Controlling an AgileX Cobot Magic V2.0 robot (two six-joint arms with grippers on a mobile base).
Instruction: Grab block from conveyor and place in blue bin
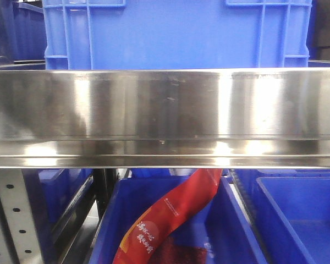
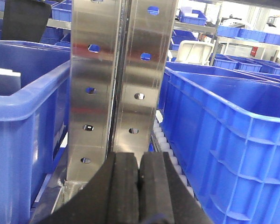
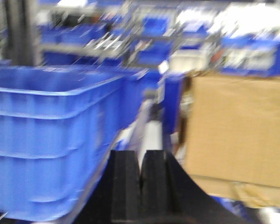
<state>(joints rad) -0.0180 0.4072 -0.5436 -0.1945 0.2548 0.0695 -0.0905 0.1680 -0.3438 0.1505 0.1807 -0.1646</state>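
Neither the green block nor the conveyor belt is visible to you in any of the three views; their position cannot be told.

Front view: a polished steel rail runs across the whole width and hides everything behind its band. Above it, one blue crate is cut off at the top edge. Below it, you can count two open blue bins, one central and one at the right, both cropped by the lower edge. One red packet with white lettering leans in the central bin, its upper end hidden behind the rail. A perforated grey post stands at lower left.

Left wrist view: your left tool is clenched, its two black pads pressed together with nothing between them. Directly ahead stand two perforated steel uprights, side by side. One blue bin lies to the left and one blue bin to the right, both cropped; further bins behind are too small to count.

Right wrist view: heavily blurred. Your right tool is likewise clenched and empty. One blue bin sits left, one brown cardboard box right; background shelving is indistinct.
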